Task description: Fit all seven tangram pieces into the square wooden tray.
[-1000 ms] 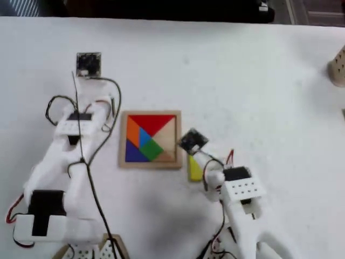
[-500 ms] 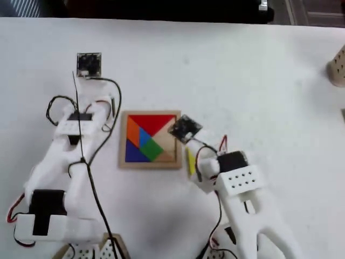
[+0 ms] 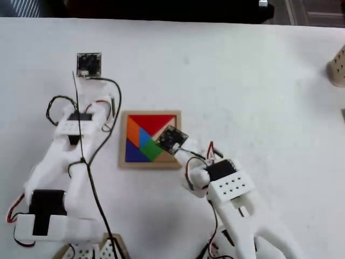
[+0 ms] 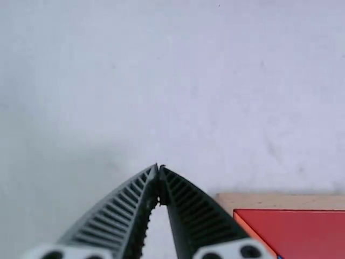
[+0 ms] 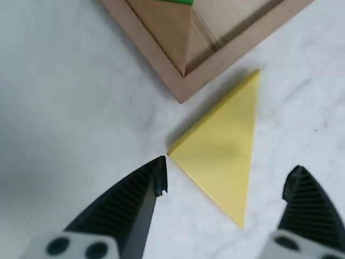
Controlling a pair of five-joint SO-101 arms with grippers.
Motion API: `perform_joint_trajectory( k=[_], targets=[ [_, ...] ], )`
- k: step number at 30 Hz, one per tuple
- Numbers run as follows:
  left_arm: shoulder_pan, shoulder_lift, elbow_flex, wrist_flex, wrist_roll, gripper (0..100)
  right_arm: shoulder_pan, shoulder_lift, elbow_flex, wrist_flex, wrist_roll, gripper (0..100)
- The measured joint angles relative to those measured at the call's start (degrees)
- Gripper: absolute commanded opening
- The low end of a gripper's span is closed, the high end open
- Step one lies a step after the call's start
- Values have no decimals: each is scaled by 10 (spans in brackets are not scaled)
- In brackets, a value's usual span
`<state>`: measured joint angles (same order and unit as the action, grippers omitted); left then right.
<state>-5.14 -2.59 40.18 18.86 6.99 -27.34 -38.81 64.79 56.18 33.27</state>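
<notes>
Beside tray (image 5: pixel 215 65) corner, right gripper (image 5: pixel 229 168) spread wide over yellow triangle (image 5: pixel 221 148); left gripper (image 4: pixel 159 169) closed.

The high camera is looking down over the whole bench (image 3: pixel 253 81), while both wrist cameras are hovering close, each sharing a corner of the tray (image 3: pixel 150 164) with it.

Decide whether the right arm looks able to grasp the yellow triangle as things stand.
Probably yes. The right gripper is open with the yellow triangle between its fingers, flat on the table just outside a corner of the wooden tray, and nothing lies between. Lying flat, it may be awkward to pinch.
</notes>
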Motion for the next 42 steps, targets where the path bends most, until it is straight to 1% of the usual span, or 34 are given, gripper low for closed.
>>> perform_joint_trajectory(
  k=[9, 12, 18, 36, 42],
  targets=[
    [0, 0, 0, 0, 0, 24, 0, 182, -61, -13, 0, 337],
    [0, 0, 0, 0, 0, 24, 0, 218, -86, -12, 0, 336],
    [0, 0, 0, 0, 0, 24, 0, 242, -109, -12, 0, 334],
    [0, 0, 0, 0, 0, 24, 6, 245, -121, -12, 0, 334],
    [0, 0, 0, 0, 0, 24, 6, 323, -183, 14, 0, 334]
  ],
)
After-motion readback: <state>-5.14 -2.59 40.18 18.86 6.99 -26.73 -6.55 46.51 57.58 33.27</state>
